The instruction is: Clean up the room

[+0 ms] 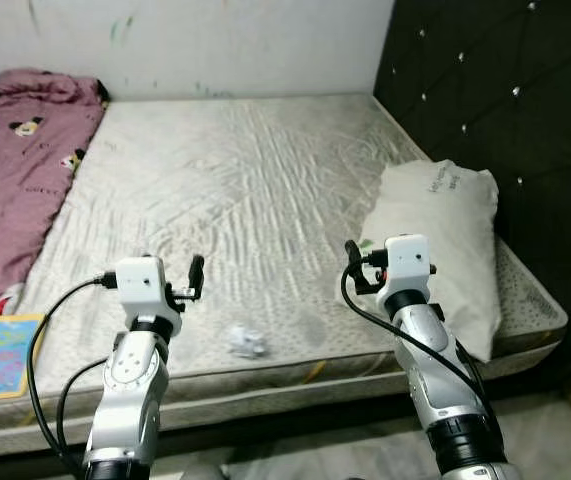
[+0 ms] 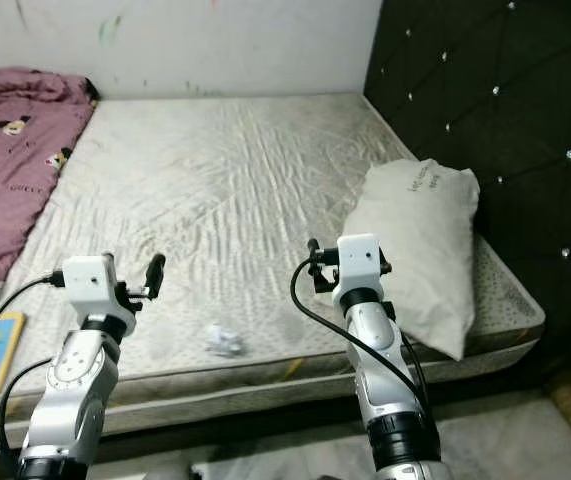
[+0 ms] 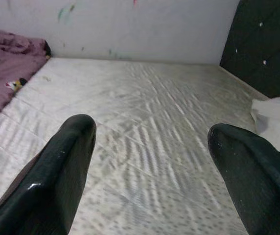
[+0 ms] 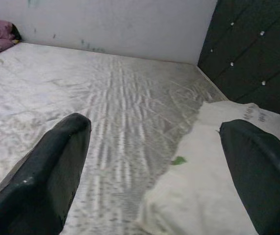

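A small crumpled white wrapper [image 1: 247, 343] lies on the bare mattress [image 1: 255, 180] near its front edge, between my two arms. My left gripper [image 1: 194, 279] hovers over the mattress just left of and above the wrapper, fingers [image 3: 66, 156] spread open and holding nothing. My right gripper [image 1: 356, 268] hangs open to the wrapper's right, beside the near end of a white pillow [image 1: 440, 240]. In the right wrist view a small green scrap [image 4: 178, 160] rests at the pillow's [image 4: 218, 186] edge.
A purple cartoon-print blanket [image 1: 15, 170] lies bunched along the bed's left side. A colourful book [image 1: 0, 352] sits at the front left corner. A dark tufted headboard [image 1: 505, 100] rises on the right, a white wall [image 1: 215, 40] behind.
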Robot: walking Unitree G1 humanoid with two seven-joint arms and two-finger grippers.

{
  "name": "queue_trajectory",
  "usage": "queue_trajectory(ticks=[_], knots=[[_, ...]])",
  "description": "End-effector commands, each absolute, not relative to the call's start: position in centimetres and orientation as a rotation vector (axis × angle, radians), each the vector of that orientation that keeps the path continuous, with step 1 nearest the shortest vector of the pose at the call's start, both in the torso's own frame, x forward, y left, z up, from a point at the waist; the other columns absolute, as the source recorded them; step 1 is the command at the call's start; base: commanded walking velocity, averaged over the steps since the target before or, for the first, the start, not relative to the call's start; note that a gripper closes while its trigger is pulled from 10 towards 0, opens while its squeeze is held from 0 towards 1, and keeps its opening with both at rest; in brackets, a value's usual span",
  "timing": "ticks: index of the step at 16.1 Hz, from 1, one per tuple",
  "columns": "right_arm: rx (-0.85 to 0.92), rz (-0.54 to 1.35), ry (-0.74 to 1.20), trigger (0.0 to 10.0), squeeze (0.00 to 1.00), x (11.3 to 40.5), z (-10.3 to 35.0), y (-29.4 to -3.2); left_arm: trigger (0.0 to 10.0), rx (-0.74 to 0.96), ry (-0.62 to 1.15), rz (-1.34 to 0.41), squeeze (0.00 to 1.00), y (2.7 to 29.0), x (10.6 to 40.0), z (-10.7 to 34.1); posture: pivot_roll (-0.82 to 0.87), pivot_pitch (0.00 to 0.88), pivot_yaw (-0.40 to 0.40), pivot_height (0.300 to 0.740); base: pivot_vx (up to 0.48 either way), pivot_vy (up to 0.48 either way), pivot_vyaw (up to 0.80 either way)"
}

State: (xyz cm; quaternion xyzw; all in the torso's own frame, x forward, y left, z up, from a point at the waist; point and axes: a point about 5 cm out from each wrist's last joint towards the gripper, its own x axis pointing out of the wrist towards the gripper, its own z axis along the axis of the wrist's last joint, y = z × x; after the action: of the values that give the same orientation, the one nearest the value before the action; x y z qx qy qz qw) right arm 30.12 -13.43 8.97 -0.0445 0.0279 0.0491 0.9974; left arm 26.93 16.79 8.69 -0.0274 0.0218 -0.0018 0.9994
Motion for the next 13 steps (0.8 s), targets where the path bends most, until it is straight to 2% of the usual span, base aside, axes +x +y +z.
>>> queue_trajectory(ticks=[1, 3, 4, 5, 8, 12, 13], knots=[[-0.074, 0.129, 0.031, 10.0, 0.00, 30.47, 9.69, -12.49, 10.0, -0.041, 0.037, 0.038, 0.00, 17.78, 26.92, 8.90, 0.10, 0.000, -0.049, 0.740, 0.000, 0.480, 0.00], [-0.069, 0.122, 0.031, 10.0, 0.00, 30.49, 9.73, -12.60, 10.0, -0.041, 0.032, 0.053, 0.00, 17.92, 26.91, 9.06, 0.10, 0.000, -0.047, 0.740, 0.000, 0.000, 0.00], [-0.074, 0.123, 0.029, 10.0, 0.00, 30.48, 9.77, -12.63, 10.0, -0.038, 0.045, 0.075, 0.00, 18.20, 26.89, 9.01, 0.10, 0.000, -0.047, 0.740, 0.000, 0.000, 0.80], [-0.079, 0.125, 0.028, 10.0, 0.00, 30.48, 9.78, -12.63, 10.0, 0.044, 0.058, 0.114, 0.00, 18.49, 26.94, 9.03, 0.10, 0.000, -0.047, 0.740, 0.000, 0.000, 0.80], [-0.084, 0.122, 0.030, 10.0, 0.00, 30.49, 9.79, -12.64, 10.0, 0.008, 0.024, 0.034, 0.00, 18.20, 27.07, 9.32, 0.10, 0.000, -0.050, 0.740, 0.000, 0.000, 0.80], [-0.085, 0.120, 0.030, 10.0, 0.00, 30.50, 9.83, -12.74, 10.0, 0.006, 0.033, 0.058, 0.00, 18.20, 26.99, 9.19, 0.09, 0.001, -0.051, 0.740, 0.000, 0.000, 0.80], [-0.082, 0.118, 0.031, 10.0, 0.00, 30.51, 9.82, -12.76, 10.0, 0.006, 0.032, 0.053, 0.00, 18.19, 26.99, 9.20, 0.09, 0.001, -0.051, 0.740, 0.000, 0.000, 0.00]])
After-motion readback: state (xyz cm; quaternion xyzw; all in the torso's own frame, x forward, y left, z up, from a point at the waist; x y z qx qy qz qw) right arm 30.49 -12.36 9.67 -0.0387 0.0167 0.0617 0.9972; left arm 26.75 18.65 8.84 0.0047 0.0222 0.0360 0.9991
